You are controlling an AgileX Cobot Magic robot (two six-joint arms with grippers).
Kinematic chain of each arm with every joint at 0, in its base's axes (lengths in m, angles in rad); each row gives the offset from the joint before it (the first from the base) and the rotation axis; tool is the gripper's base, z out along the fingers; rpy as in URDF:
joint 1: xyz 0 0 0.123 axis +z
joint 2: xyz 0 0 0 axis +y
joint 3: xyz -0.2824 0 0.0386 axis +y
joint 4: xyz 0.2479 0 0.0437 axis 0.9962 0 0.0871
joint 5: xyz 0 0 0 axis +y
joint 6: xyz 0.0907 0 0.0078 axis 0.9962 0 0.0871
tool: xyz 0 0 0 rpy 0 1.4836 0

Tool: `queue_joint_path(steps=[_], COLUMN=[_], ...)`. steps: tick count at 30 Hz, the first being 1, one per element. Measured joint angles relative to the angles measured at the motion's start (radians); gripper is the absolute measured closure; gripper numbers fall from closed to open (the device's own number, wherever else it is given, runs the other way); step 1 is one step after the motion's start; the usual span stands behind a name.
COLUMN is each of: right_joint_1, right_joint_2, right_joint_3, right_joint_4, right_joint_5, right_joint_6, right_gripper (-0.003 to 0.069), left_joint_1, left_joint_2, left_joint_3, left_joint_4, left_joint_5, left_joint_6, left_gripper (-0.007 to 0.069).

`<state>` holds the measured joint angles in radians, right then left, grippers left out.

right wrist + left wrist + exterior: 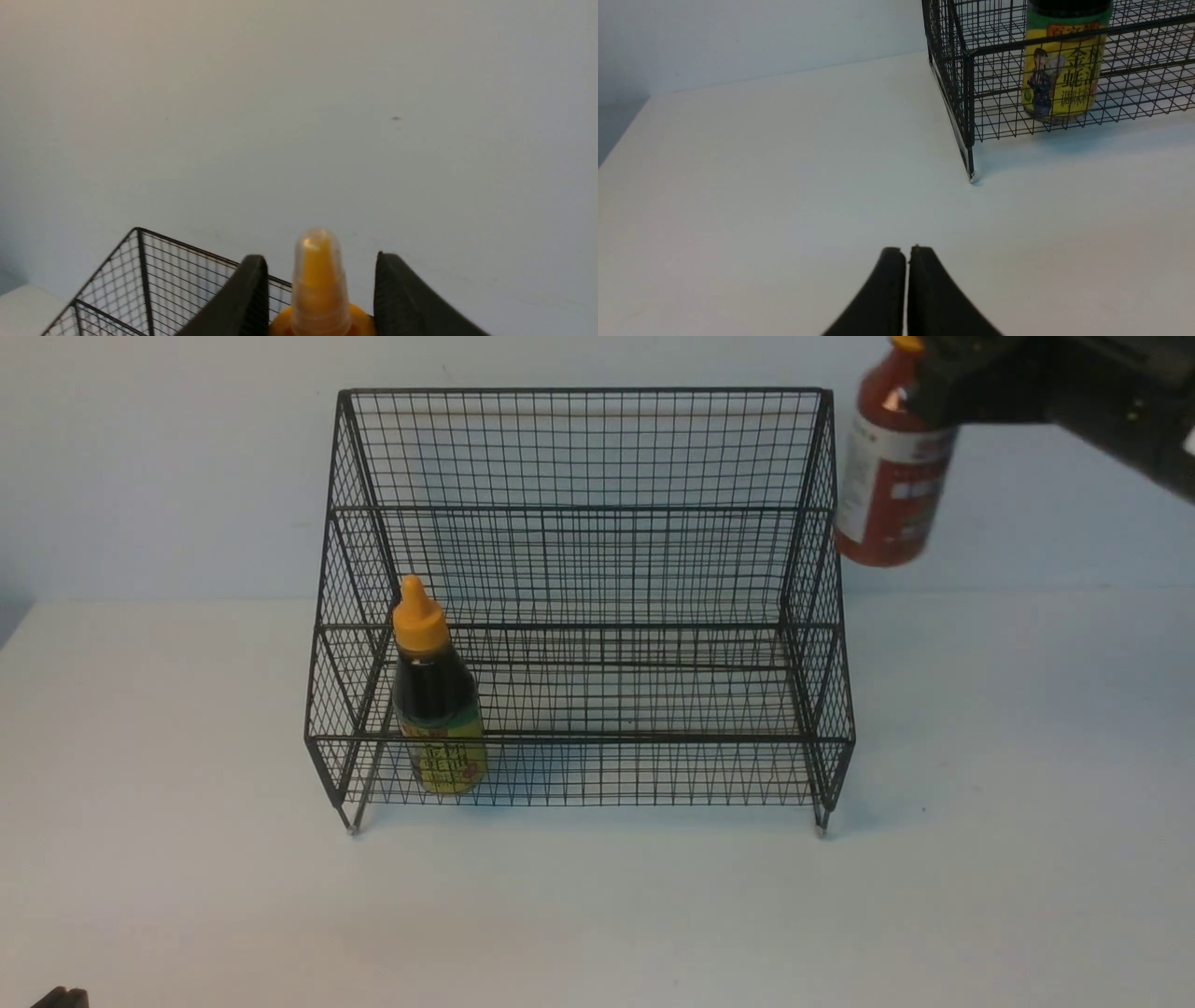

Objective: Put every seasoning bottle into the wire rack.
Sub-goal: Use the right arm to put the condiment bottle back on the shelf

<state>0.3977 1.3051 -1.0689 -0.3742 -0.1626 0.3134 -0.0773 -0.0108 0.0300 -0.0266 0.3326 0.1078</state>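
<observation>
Front view looks forward and slightly down at the table (597, 915), with the whole wire rack (579, 448) at middle distance. Left wrist view sits low over the table, near the rack's front left corner and the dark-brown bottle (1064, 93), both shared with front. Right wrist view sits high, facing the wall (299, 93), close behind the cap of the red sauce bottle (320, 280), and shares a top corner of the rack with front

left pincer (906, 254) and right pincer (321, 261): matte black, curved, tapering

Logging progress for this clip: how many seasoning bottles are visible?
2. Dark-brown bottle: wire rack lower tier, left end. Red bottle: held aloft by right end effector, outside the rack.
</observation>
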Motion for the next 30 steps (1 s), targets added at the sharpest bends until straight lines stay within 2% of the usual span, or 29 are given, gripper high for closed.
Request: queue_joint_path(steps=[3,10,18,23,30], right_joint_1=[0.014,0.014,0.014,0.015,0.016], right_joint_2=[0.119,0.332,0.439,0.452,0.459], right_joint_3=[-0.071,-0.131,-0.133,-0.133,-0.133], right_joint_4=[-0.042,-0.049,-0.013,-0.01,-0.007], right_joint_5=[-0.027,-0.107,-0.159,-0.129,-0.005], right_joint_6=[0.044,0.067,0.056,0.057,0.075], right_gripper=[0.0387,0.0387,0.0387,0.0387,0.0387], left_joint_1=[0.0,0.0,0.0,0.0,0.0], left_joint_2=[0.0,0.0,0.0,0.0,0.0], left_joint_3=[0.0,0.0,0.0,0.0,0.0], left_joint_4=[0.0,0.0,0.0,0.0,0.0], left_joint_5=[0.0,0.0,0.0,0.0,0.0], left_joint_6=[0.0,0.0,0.0,0.0,0.0], left_gripper=[0.0629,0.0629,0.0629,0.0629,0.0629])
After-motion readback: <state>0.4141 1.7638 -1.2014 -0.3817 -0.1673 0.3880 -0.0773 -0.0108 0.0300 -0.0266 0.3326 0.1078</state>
